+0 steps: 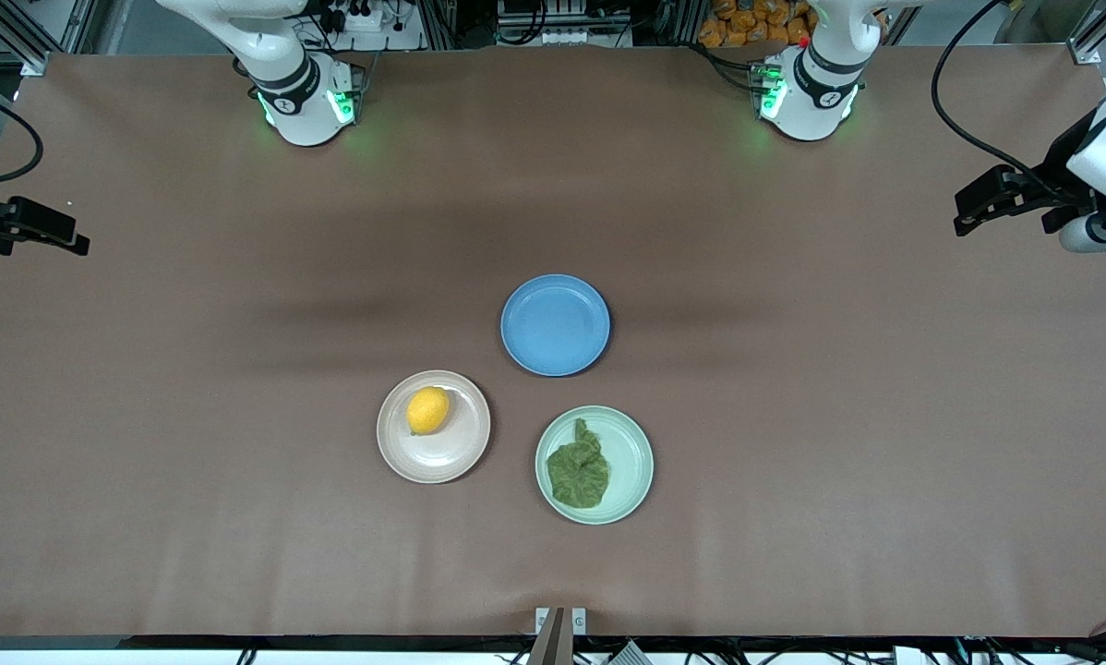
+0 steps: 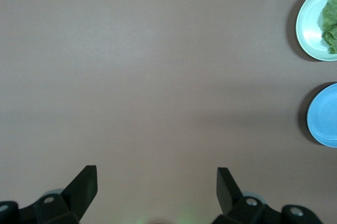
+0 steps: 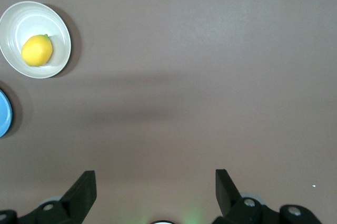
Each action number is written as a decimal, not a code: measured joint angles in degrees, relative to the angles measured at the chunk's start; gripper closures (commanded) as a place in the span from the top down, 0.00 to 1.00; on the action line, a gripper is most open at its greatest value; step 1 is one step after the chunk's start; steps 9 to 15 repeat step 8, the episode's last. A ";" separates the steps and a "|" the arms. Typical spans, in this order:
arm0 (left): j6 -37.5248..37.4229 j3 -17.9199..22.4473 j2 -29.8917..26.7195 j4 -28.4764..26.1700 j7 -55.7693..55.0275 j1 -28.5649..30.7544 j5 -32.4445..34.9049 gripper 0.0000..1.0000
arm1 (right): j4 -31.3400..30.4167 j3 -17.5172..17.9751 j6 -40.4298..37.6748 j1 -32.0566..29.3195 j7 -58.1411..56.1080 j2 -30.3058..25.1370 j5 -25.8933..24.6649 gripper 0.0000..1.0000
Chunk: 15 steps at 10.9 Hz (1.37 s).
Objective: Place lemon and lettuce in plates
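My left gripper (image 2: 157, 184) and right gripper (image 3: 156, 186) hang released over bare table (image 1: 793, 388), lemon (image 1: 427, 410) in beige plate (image 1: 451, 462), lettuce (image 1: 580, 472) in green plate (image 1: 629, 443), so I judge: park clear, touch nothing.

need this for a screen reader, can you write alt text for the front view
Three plates sit mid-table: a beige plate holding a lemon, a green plate holding a lettuce, and an empty blue plate farther from the camera. Both arms wait at the table's ends: the left pincer and right pincer are open and hold nothing.
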 measured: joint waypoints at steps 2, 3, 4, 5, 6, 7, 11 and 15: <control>0.00 -0.01 0.00 0.00 0.00 0.00 0.00 1.00 | 0.28 0.01 -1.00 0.80 0.01 0.00 -0.58 1.00; 0.00 -0.04 0.00 0.00 0.00 0.00 0.00 1.00 | 0.44 0.01 -1.23 0.82 0.01 0.00 -0.69 1.00; 0.00 -0.09 0.00 0.00 0.00 -0.04 0.00 1.00 | 0.48 -0.02 -1.30 0.82 0.01 0.00 -0.82 1.00; 0.00 -0.12 0.00 0.00 0.00 -0.05 0.00 1.00 | 0.50 -0.03 -1.30 0.82 0.01 0.00 -0.95 1.00; 0.00 -0.11 0.00 0.00 0.00 -0.05 0.00 1.00 | 0.54 -0.07 -1.30 0.82 0.01 0.00 -0.99 1.00; 0.00 -0.10 0.00 0.00 0.00 -0.04 0.00 1.00 | 0.59 -0.14 -1.30 0.81 0.01 0.00 -1.01 1.00; 0.00 -0.10 0.00 0.00 0.00 -0.03 0.00 1.00 | 0.64 -0.24 -1.30 0.79 0.01 0.00 -1.03 1.00; 0.00 -0.10 0.00 0.00 0.00 -0.03 0.00 1.00 | 0.64 -0.24 -1.30 0.79 0.01 0.00 -1.03 1.00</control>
